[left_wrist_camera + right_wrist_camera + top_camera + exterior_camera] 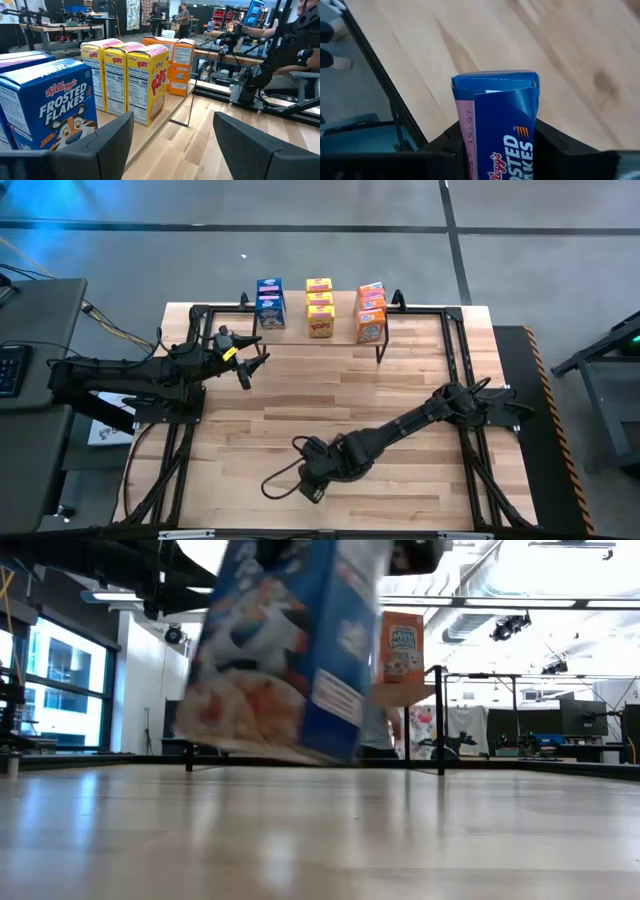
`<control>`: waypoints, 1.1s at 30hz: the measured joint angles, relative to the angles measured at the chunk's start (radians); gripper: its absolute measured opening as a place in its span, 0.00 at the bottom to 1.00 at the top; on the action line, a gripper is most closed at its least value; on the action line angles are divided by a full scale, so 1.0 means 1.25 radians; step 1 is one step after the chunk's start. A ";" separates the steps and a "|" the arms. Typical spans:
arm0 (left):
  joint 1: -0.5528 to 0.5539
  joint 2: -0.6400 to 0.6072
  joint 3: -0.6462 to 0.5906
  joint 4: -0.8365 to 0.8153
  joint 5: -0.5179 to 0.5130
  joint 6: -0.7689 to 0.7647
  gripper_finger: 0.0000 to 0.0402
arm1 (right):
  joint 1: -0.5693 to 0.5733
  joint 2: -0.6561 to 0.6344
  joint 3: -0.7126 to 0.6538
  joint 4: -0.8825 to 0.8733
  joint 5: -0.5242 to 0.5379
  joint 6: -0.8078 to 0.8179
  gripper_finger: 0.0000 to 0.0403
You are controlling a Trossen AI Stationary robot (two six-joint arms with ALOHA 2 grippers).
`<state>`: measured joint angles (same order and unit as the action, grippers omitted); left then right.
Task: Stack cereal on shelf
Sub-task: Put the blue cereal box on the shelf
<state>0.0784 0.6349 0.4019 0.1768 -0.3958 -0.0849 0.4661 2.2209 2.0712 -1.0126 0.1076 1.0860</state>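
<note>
The right gripper [495, 145] was low over the table [330, 410], close to its near edge and about midway across, clamped on a blue cereal box [496, 125] that stood tilted just above the wood in the low view. The left gripper [250, 358] hovered near the table's far left corner, its fingers [112, 142] parted and empty, facing the shelf [345, 340]. Along the far edge that shelf carried blue boxes [270, 302], yellow boxes [320, 307] and orange boxes [371, 312] in three groups side by side.
</note>
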 joint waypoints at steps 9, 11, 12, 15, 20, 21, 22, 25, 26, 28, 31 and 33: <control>0.000 0.000 0.000 0.000 0.000 -0.008 0.66 | -0.065 0.000 0.096 -0.096 0.031 -0.186 0.34; 0.000 0.000 0.000 0.000 0.000 -0.028 0.66 | -0.079 0.000 0.121 -0.120 0.045 -0.226 0.34; 0.000 0.000 0.000 0.000 0.000 -0.037 0.66 | -0.087 0.000 0.132 -0.128 0.047 -0.247 0.34; 0.000 0.000 0.000 0.000 0.000 -0.048 0.66 | -0.109 -0.001 0.161 -0.147 0.047 -0.312 0.34; -0.001 0.000 0.000 0.000 0.000 -0.049 0.66 | -0.150 -0.001 0.202 -0.179 0.043 -0.413 0.34; -0.001 0.000 0.000 0.000 0.000 -0.049 0.66 | -0.160 -0.001 0.209 -0.191 0.039 -0.430 0.34; -0.001 0.000 0.000 0.001 0.000 -0.049 0.66 | -0.170 -0.001 0.216 -0.203 0.036 -0.445 0.34; -0.001 0.000 0.000 0.006 0.000 -0.035 0.66 | -0.201 -0.001 0.229 -0.240 0.033 -0.502 0.34; -0.001 0.000 0.000 0.007 0.000 -0.019 0.66 | -0.213 -0.002 0.228 -0.244 0.032 -0.525 0.34; -0.001 0.000 0.000 0.008 0.000 0.017 0.66 | -0.235 -0.005 0.227 -0.250 0.018 -0.563 0.34; -0.001 0.000 0.000 0.012 0.002 0.026 0.66 | -0.269 -0.008 0.228 -0.250 -0.021 -0.605 0.34; -0.001 0.000 0.000 0.012 0.018 0.009 0.66 | -0.287 -0.008 0.228 -0.258 -0.047 -0.634 0.34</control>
<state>0.0776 0.6346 0.4019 0.1924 -0.3739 -0.0737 0.1073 2.2108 2.3566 -1.3357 0.0485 0.2934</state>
